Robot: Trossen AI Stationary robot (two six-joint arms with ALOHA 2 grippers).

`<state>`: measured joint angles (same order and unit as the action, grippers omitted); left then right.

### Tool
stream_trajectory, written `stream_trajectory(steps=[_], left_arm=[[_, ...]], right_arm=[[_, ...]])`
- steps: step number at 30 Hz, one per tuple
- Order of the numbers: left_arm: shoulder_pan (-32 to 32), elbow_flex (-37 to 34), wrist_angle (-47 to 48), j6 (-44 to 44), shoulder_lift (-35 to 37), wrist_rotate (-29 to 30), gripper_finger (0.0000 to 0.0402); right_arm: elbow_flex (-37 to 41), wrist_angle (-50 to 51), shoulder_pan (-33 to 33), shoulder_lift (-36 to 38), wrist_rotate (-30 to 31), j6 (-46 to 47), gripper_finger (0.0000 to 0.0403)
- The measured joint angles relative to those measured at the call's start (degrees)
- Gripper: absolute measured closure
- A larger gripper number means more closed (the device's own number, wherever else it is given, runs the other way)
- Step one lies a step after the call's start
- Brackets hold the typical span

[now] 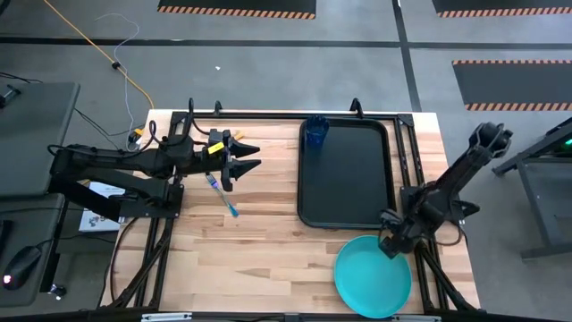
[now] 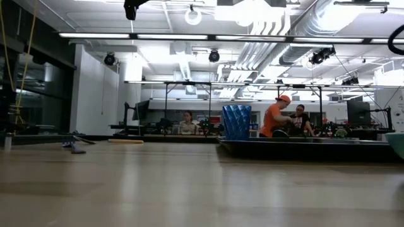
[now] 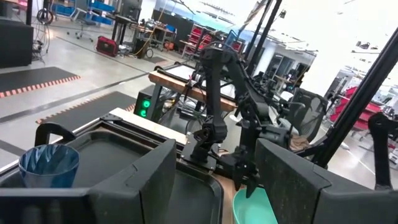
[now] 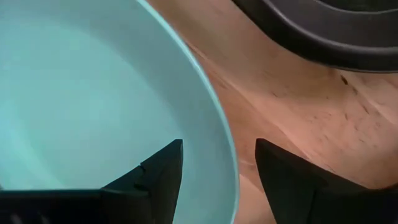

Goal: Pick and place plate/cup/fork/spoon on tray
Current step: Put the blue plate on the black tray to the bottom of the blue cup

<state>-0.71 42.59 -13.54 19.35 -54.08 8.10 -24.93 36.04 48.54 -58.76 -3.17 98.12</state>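
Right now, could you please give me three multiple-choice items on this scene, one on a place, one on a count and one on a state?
1. Where is the cup?
A. On the plate
B. In a corner of the tray
C. On bare wood beside the fork

2. How many task items lie on the tray?
A. One
B. Two
C. Three

3. How does the right gripper stand at the plate?
A. Open, fingers straddling the rim
B. Shut, high above it
C. Open over the tray

Answers: 1 B, the high view shows the cup in the tray's corner. 2 A, only the cup is there. 3 A, the right wrist view shows one finger on each side of the rim.
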Motion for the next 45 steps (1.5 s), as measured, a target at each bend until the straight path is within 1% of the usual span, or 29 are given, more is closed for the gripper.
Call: stream_trajectory(steps=[4,6,9,11,12,13,16,19,21,22,25,28,30,32,34,37,38,41,45], left_arm=[[0.00,0.00,0.00,0.00,0.00,0.00,0.0193],[0.00,0.00,0.00,0.00,0.00,0.00,0.0193],[0.00,0.00,0.02,0.00,0.00,0.00,0.0193],[-0.01,0.00,0.00,-0.02,0.00,0.00,0.0193],[-0.02,0.00,0.00,0.00,0.00,0.00,0.0193],[-0.02,0.00,0.02,0.00,0.00,0.00,0.0193],[-0.01,0.00,-0.04,0.00,0.00,0.00,0.0193],[0.00,0.00,-0.11,0.00,0.00,0.00,0.0193],[-0.01,0.00,-0.35,-0.02,0.00,0.00,0.0193],[-0.02,0.00,-0.43,-0.02,0.00,0.00,0.0193],[0.00,0.00,-0.47,-0.02,0.00,0.00,0.0193],[-0.01,0.00,-0.55,-0.02,0.00,0.00,0.0193],[0.00,0.00,-0.51,-0.02,0.00,0.00,0.0193],[-0.02,0.00,-0.54,-0.06,0.00,0.00,0.0193],[-0.01,0.00,-0.53,-0.37,0.00,0.00,0.0193],[-0.01,0.00,-0.58,0.24,0.00,-0.02,0.0193],[-0.02,0.00,-0.62,1.10,0.00,-0.02,0.0193],[-0.02,0.00,-0.92,3.26,0.00,-0.02,0.0193],[-0.02,0.02,-1.34,3.56,0.00,-0.02,0.0193]], right_arm=[[0.00,-3.00,0.39,-5.20,-0.01,0.48,0.0228],[0.00,-5.14,0.37,-6.96,-0.01,0.48,0.0242],[-0.02,-6.69,0.39,-8.67,-0.68,0.42,0.0289],[-0.08,-7.51,0.39,-8.70,-1.50,-0.58,0.0345],[-0.48,-8.46,0.39,-8.34,-1.54,-1.35,0.0371],[-0.71,-9.20,0.43,-7.22,-1.59,-2.38,0.0385],[-0.81,-14.81,0.34,-3.24,-2.98,-9.09,0.0387],[-0.91,-25.35,0.46,2.61,-2.97,-14.33,0.0398],[-1.17,-28.26,-0.11,6.46,0.22,-14.84,0.0398],[-1.08,-28.36,-0.53,7.97,3.40,-14.87,0.0399],[-0.90,-25.62,-2.67,12.41,15.09,-13.82,0.0400],[-0.94,-19.95,-6.37,15.57,26.93,-8.98,0.0400],[-0.92,-14.21,-9.40,17.20,33.05,-3.55,0.0401],[-0.93,-7.43,-12.59,18.94,37.42,2.67,0.0401],[-0.94,1.80,-15.92,19.88,38.64,8.24,0.0401],[-0.92,15.02,-20.06,20.19,37.08,16.71,0.0402],[-0.75,16.44,-21.27,20.03,36.12,18.16,0.0402],[-0.48,14.97,-25.48,19.27,34.08,18.45,0.0402],[-0.46,15.92,-30.78,16.60,30.42,17.56,0.0402]])
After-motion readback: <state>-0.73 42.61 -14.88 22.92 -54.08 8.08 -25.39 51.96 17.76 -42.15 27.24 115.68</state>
